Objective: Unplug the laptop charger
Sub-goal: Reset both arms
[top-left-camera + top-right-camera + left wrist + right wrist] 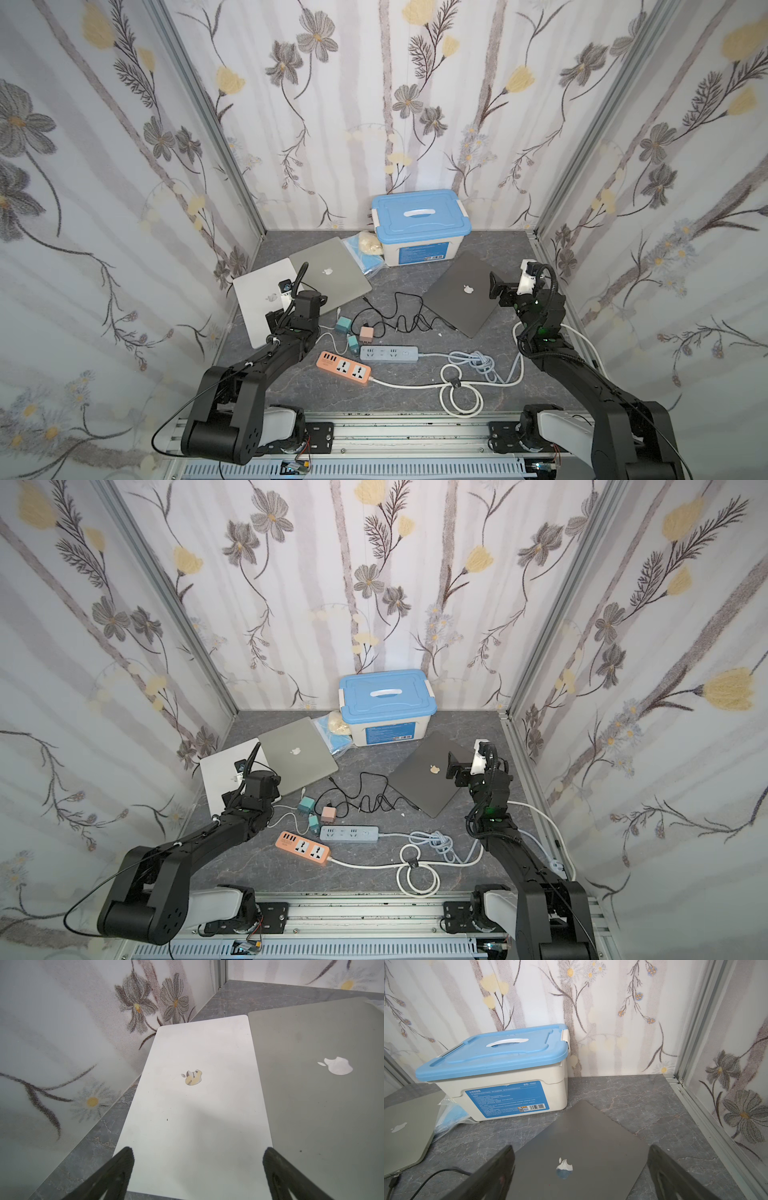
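1. The black charger cable [401,322] is seen lying in loose loops on the grey marble-patterned tabletop [324,395], near the centre, between the silver-grey closed laptop [332,274] and the dark grey closed laptop [461,295].
2. One end is led to the near edge of the dark grey closed laptop. Whether it is seated in a port cannot be told.
3. A pink cube adapter [366,332] and two teal cube adapters [343,323] are grouped just left of the loops, beside a blue-grey power strip [388,354] and an orange power strip [344,367].
4. The left gripper [197,1153] is held with its fingers spread wide and nothing between them, above the white closed laptop [197,1095] at the far left.
5. The right gripper [581,1151] is likewise spread wide and empty, above the dark grey closed laptop on the right.
6. The strips, adapters and cable loops are shown only in both top views.
7. The printed blue label on the blue-lidded white storage box [500,1053] is shown clearly only in the right wrist view, along with a black connector [394,1181] just beside the silver-grey closed laptop's corner.
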`<state>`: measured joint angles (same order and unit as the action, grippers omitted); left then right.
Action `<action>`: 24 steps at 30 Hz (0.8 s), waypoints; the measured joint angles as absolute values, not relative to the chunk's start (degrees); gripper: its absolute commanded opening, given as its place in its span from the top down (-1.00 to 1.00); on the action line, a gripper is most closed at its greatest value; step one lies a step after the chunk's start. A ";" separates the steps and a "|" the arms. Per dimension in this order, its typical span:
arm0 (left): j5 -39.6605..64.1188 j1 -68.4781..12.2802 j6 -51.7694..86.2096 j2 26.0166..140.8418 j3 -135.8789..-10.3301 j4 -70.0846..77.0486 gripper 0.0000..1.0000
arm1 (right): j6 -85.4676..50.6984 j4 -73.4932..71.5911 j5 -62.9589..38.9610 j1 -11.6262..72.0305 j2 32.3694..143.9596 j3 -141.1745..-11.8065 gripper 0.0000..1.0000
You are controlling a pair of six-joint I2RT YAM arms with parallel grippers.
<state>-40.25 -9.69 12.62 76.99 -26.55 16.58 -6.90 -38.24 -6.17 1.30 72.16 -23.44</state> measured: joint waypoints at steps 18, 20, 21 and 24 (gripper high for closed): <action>-14.83 -2.46 2.04 89.30 -22.61 46.83 -1.00 | -2.04 -64.88 -10.17 -3.77 85.10 -12.67 -0.99; -12.34 -1.85 1.96 89.41 -22.59 47.40 -1.00 | -2.04 -65.67 -9.69 -3.46 85.08 -12.82 -0.99; -11.84 -1.76 1.93 89.41 -22.59 47.75 -1.00 | -2.04 -66.00 -8.95 -3.20 85.08 -12.84 -0.99; -10.28 -1.74 1.93 89.43 -22.59 48.18 -1.00 | -2.02 -66.57 -8.32 -2.83 84.75 -12.73 -0.99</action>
<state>-10.28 -1.74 1.93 89.43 -22.59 48.18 -2.02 -66.57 -8.32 -2.83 84.75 -12.73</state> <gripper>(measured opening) 0.997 0.996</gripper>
